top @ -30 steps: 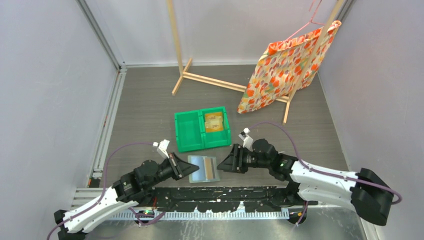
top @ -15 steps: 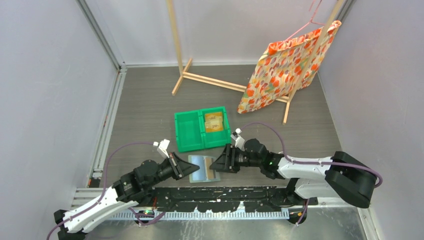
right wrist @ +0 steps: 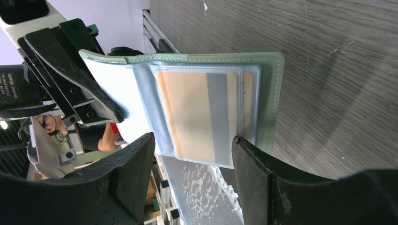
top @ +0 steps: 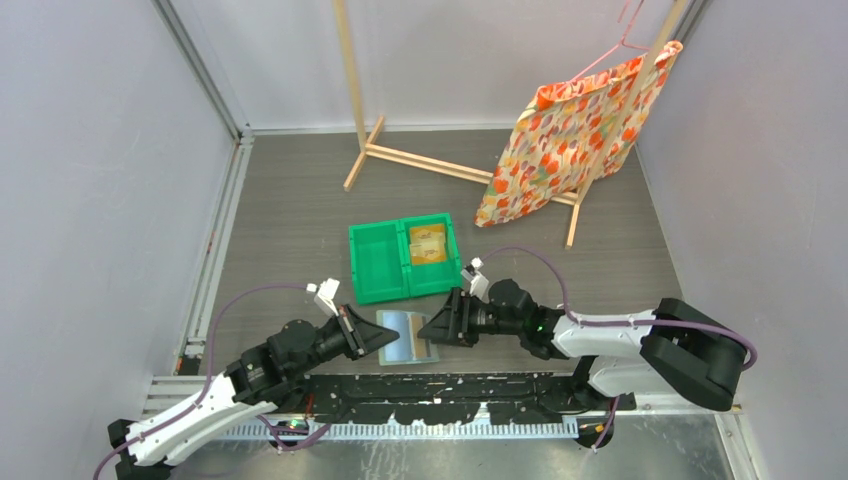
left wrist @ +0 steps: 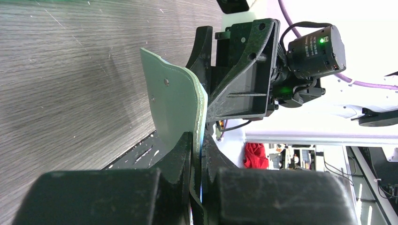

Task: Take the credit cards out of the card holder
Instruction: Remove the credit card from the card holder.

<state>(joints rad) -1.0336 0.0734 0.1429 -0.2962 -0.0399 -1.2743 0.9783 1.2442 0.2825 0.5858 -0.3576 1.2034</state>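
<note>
1. Grey-green bifold card holder is held open just on the near side of the green two-compartment plastic bin. The left gripper has its jaws clamped on one flap.
2. Right gripper, also near side of the bin, has its jaws apart astride the holder's slot edge, gripping nothing.
3. Done: some tan credit cards lie in the bin's right compartment.
4. Left: at least one tan card sits in the holder's slot and needs pulling out.

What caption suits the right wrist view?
Open right gripper frames the tan card in the card holder clamped by the left gripper.
</note>
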